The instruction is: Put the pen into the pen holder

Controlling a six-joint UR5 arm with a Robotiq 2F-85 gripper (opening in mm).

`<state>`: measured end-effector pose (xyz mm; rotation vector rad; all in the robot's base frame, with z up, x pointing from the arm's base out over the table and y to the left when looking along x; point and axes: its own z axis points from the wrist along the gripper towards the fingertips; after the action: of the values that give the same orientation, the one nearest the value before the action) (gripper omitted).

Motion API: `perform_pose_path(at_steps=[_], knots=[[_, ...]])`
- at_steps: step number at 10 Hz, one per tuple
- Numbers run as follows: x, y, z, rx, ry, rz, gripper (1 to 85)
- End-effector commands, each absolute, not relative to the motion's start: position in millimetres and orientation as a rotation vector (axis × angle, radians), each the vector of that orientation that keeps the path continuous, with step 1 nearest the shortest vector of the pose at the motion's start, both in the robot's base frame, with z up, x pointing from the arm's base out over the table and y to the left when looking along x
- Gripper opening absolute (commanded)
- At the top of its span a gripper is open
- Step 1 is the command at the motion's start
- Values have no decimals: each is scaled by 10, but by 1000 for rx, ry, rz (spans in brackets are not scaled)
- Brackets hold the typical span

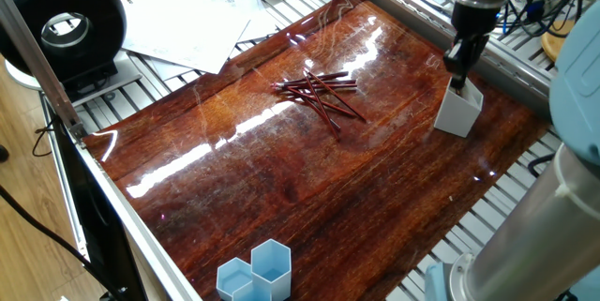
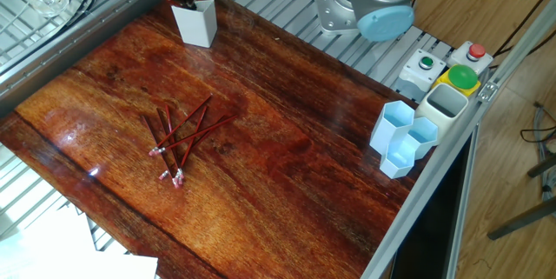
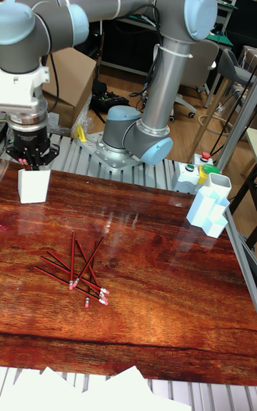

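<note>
At the far left of the table, as the tall fixed view has it, the gripper point(image 3: 30, 160) hangs right over the mouth of the pen holder point(image 3: 33, 187), its tips about level with the slanted rim. A pen point(image 3: 21, 163) shows its pink end just at that rim, leaning toward the left wall; a second pink end sits beside it. The dark fingers hide the shaft, so you cannot tell whether they are clenched on it or closed on nothing.

If you are holding it, keep the pen near upright and let go only once its lower end is well inside the cup. Then lift straight up, so you don't nudge the light holder or drag the pen out.

Toward the middle, the loose pens point(image 3: 78, 272) lie crossed in a heap, well apart from the holder. At the right stand the blue honeycomb cups point(image 3: 210, 215); leave those alone.
</note>
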<state>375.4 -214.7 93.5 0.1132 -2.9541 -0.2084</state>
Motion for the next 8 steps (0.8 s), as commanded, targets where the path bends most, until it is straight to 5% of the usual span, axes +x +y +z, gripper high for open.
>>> perform_pose_path(at_steps=[1, 8], knots=[[3910, -2099, 907, 103, -3019, -220, 10], [4192, -2131, 1101, 74, -3107, -122, 10]])
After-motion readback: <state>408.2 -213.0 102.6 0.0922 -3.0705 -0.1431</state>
